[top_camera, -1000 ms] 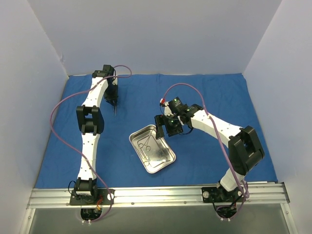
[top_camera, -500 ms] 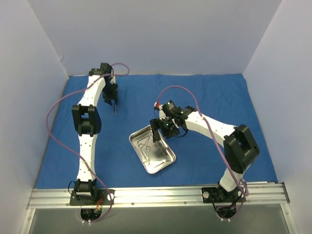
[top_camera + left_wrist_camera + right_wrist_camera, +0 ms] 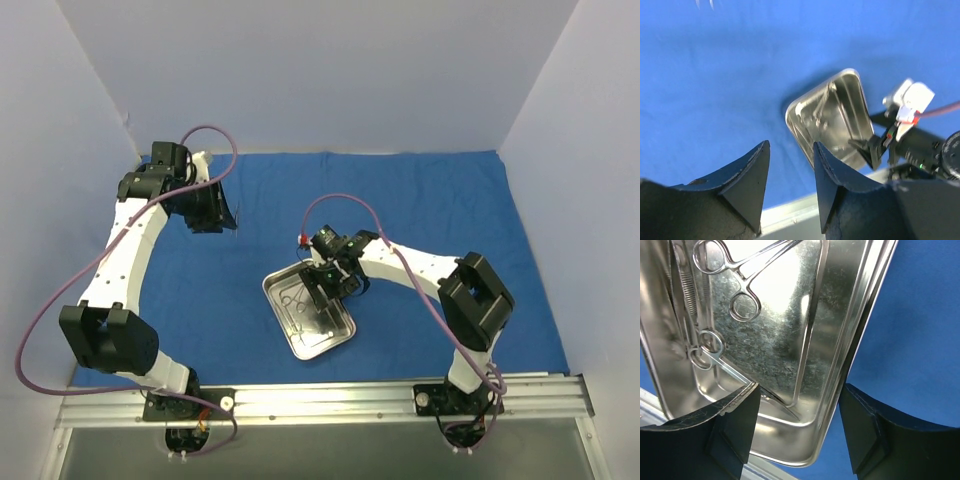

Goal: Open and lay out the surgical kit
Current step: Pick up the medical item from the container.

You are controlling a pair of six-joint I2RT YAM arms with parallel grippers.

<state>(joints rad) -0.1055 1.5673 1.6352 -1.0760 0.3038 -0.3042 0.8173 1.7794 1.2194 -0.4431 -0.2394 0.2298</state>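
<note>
One blue cloth wrap [image 3: 430, 200]. One steel tray [image 3: 322, 338]. Inside the tray, two ring-handled scissor-like instruments counted with certainty: first forceps [image 3: 746, 274] and second forceps [image 3: 722, 365], each with two finger rings. Possibly a third, seen only as a ridged strip [image 3: 687, 290] along the tray wall; impossible to tell from a reflection. Two robot arms: left arm [image 3: 125, 260] and right arm [image 3: 420, 265]. Two grippers: left gripper [image 3: 790, 145] and right gripper [image 3: 800, 387], two black fingers apiece. Two purple cables, left cable [image 3: 40, 330] and right cable [image 3: 345, 198]. One metal rail [image 3: 330, 392].
</note>
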